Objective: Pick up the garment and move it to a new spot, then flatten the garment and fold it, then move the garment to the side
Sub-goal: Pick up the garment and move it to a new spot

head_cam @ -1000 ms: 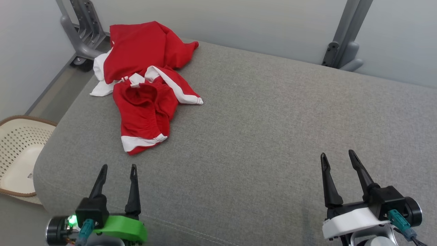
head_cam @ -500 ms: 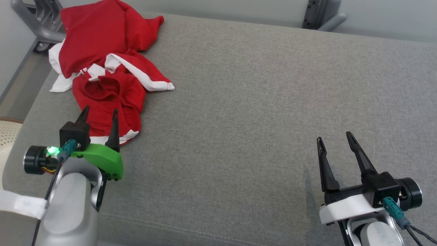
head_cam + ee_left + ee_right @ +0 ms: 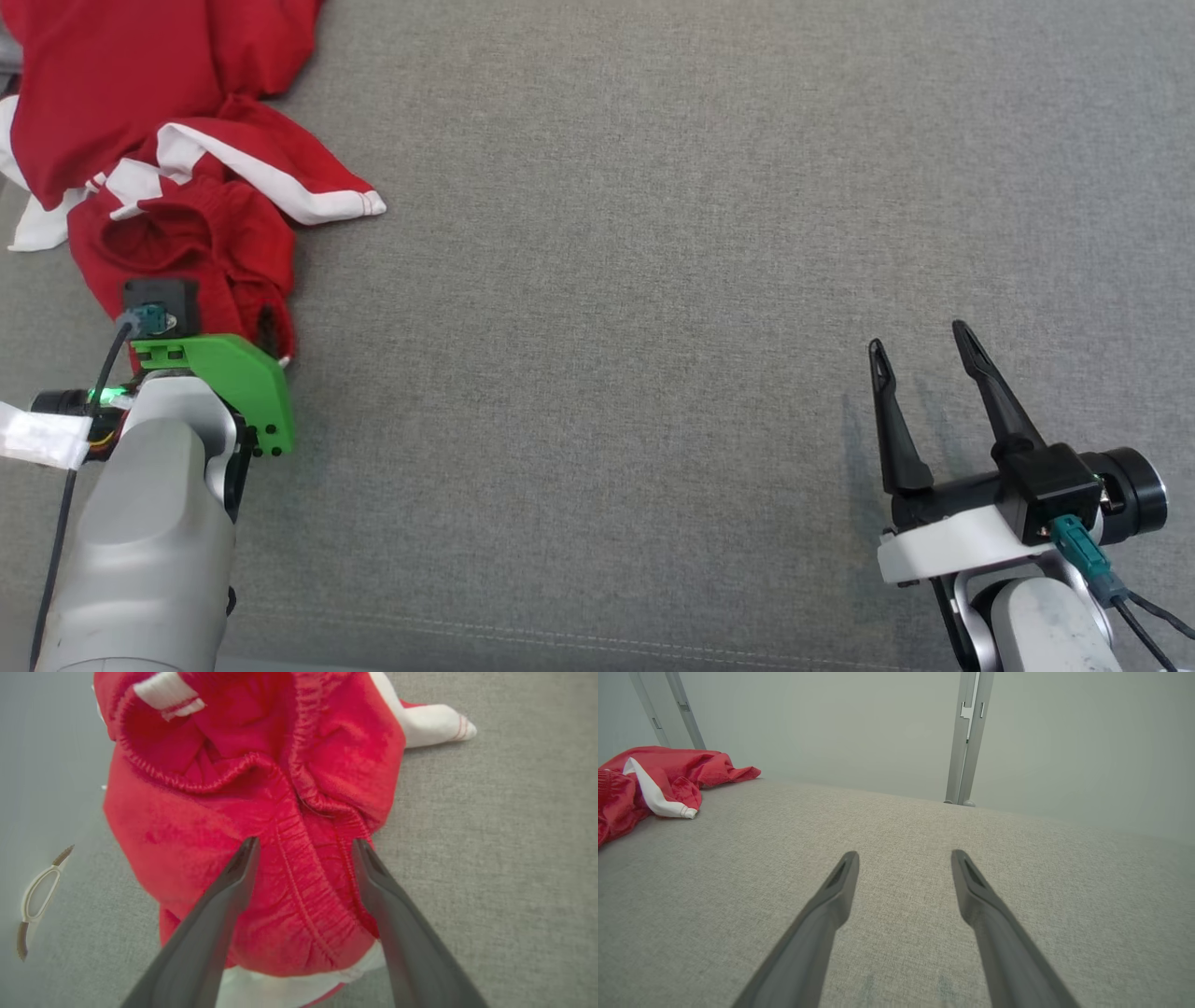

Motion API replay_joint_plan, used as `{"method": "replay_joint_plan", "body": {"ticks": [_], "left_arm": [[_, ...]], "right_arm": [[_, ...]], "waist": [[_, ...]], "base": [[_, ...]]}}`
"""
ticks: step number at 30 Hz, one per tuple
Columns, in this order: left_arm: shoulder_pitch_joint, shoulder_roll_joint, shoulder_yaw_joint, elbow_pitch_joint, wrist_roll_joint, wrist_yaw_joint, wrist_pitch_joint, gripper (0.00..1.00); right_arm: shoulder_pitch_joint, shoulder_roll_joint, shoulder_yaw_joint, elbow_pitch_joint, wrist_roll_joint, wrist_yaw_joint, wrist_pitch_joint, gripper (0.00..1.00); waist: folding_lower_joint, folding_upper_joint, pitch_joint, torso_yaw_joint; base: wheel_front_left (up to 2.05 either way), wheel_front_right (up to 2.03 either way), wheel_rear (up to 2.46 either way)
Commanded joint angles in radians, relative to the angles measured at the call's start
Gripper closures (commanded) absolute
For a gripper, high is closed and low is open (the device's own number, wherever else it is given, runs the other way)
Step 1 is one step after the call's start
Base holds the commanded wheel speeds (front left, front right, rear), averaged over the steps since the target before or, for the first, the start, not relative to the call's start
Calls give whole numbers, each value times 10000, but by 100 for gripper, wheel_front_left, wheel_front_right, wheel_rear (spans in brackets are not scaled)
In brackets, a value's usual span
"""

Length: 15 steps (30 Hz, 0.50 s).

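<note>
Left gripper has its fingers spread wide, angled down over the near end of the red-and-white garment. The tips straddle an elastic gathered seam, and I honestly can't tell if they touch it. The garment's a crumpled heap at the far left of the grey cushion. Right gripper is wide open too, well apart from it, low over bare cushion on the right.
</note>
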Motion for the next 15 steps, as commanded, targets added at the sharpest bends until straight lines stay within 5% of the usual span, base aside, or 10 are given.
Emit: {"method": "replay_joint_plan", "body": {"ticks": [1,11,13,14,15], "left_arm": [[-185,124,32,192,-43,79,75,0],[-585,-35,91,1506,-374,241,258,0],[-634,-49,96,1615,-408,269,202,52],[-653,-53,122,1632,-426,295,105,91],[-695,-50,132,1638,-445,335,-14,100]], "right_arm": [[-104,-52,-15,-51,-98,1,-38,0],[-185,-176,76,-127,-166,1,-38,0],[-192,-199,64,-125,-152,1,-38,0],[-198,-204,53,-120,-154,1,-38,0],[-210,-205,42,-115,-159,1,-38,0]], "waist": [[0,0,198,-137],[0,0,373,-116],[0,0,370,-110],[0,0,365,-106],[0,0,353,-103]], "base": [[0,0,0],[0,0,0],[0,0,0],[0,0,0],[0,0,0]]}}
